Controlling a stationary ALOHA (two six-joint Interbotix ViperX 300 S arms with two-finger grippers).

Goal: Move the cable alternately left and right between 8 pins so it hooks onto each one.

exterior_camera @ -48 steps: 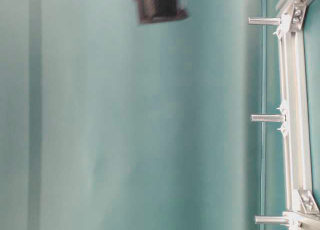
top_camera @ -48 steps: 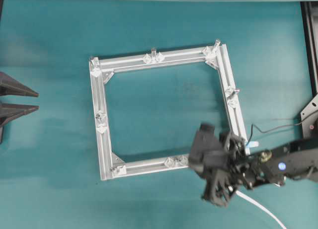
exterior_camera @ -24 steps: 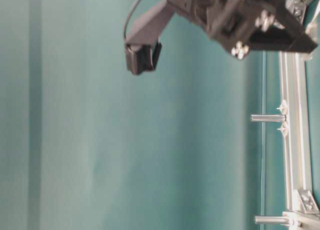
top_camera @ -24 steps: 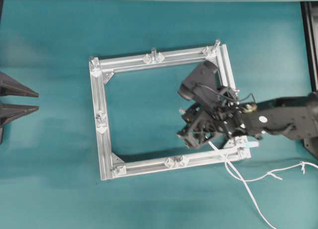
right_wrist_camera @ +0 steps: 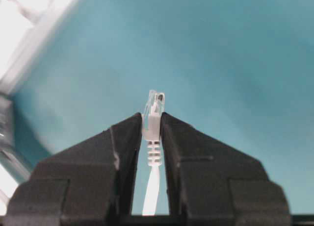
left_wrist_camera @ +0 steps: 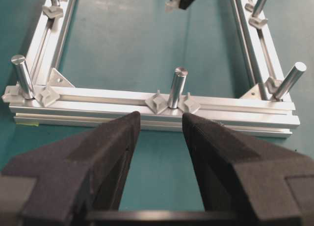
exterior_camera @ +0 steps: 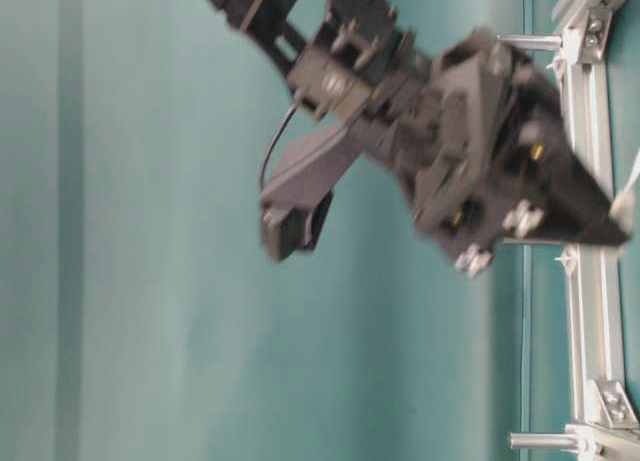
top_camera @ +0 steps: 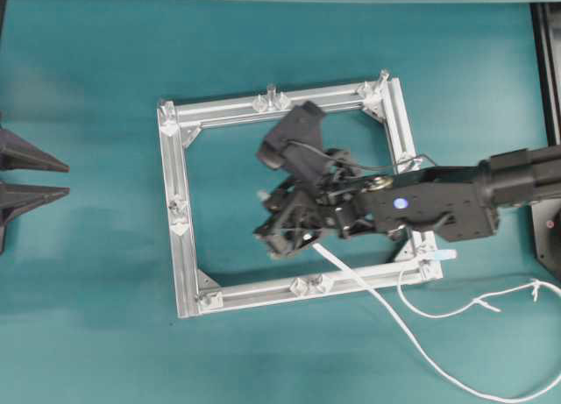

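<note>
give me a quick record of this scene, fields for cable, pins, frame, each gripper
cable: white cable, its clear plug end pinched in the right gripper, running back over the near rail and looping on the table
pins: upright pins on the frame, none hooked yet as far as visible
frame: square aluminium frame flat on the teal table
right gripper: right gripper shut on the plug, over the inside of the frame
left gripper: left gripper open, holding nothing, outside the frame facing one rail's middle pin

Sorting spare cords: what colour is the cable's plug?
Clear, on a white cable; plug shows best in the right wrist view.
</note>
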